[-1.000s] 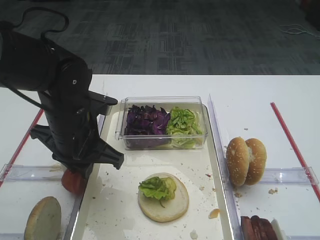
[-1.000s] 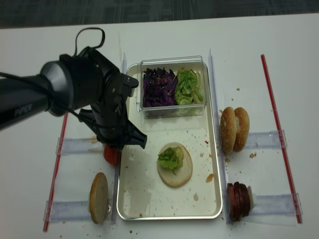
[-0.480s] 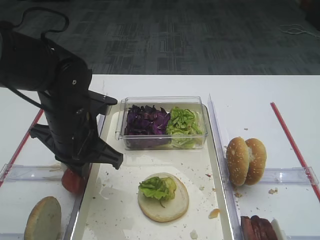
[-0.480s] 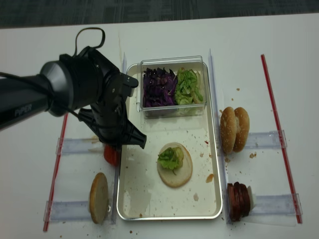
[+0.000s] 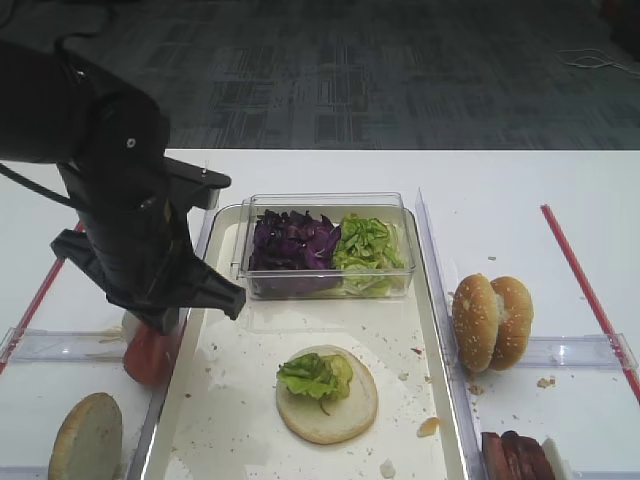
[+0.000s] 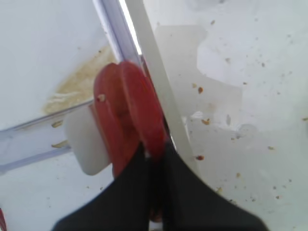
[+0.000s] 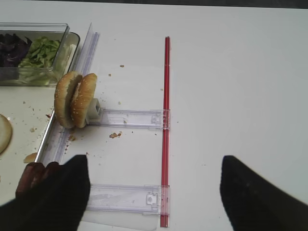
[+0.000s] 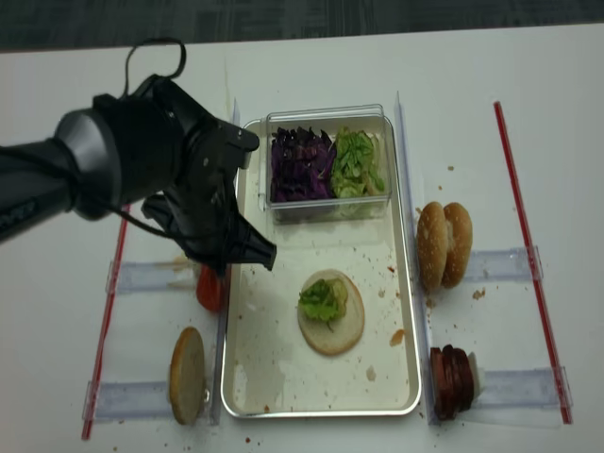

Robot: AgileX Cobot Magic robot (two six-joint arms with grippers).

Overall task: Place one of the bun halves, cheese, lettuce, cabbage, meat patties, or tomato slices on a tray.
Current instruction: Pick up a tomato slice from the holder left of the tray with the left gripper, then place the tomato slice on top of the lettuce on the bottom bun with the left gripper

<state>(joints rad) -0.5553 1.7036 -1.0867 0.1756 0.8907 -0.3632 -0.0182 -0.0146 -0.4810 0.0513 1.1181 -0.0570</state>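
Clamped on the nearest of the thin round bright-red tomato slices (image 6: 144, 120), our left gripper (image 6: 155, 156) had its dark jaws pinched together across the slice's top edge. That slice stood on edge in a small stack of tomato slices against a white block on a clear plastic rail, just outside the left rim of the long cream-white rectangular tray (image 5: 205, 385). From the high view we could see only the red stack (image 5: 148, 352) peeking out below the black arm.

On the tray sat a flat pale bun half (image 5: 327, 394) with a tuft of light green shredded lettuce (image 5: 313, 374) on it. Behind it, a clear plastic box (image 5: 325, 245) held dark purple shredded cabbage (image 5: 290, 240) beside more lettuce. Two sesame-seeded bun halves (image 5: 492, 321) stood just to the right of the tray, and dark reddish-brown meat patties (image 8: 452, 378) lay nearer the front. Our right gripper (image 7: 154, 192) hung spread wide over the bare table, holding nothing.

We judged the grip shallow, so the wet slice could slip out or tear on the lift. The neighbouring slice touched it and might cling and come along. A low carry could also catch the tray's raised rim
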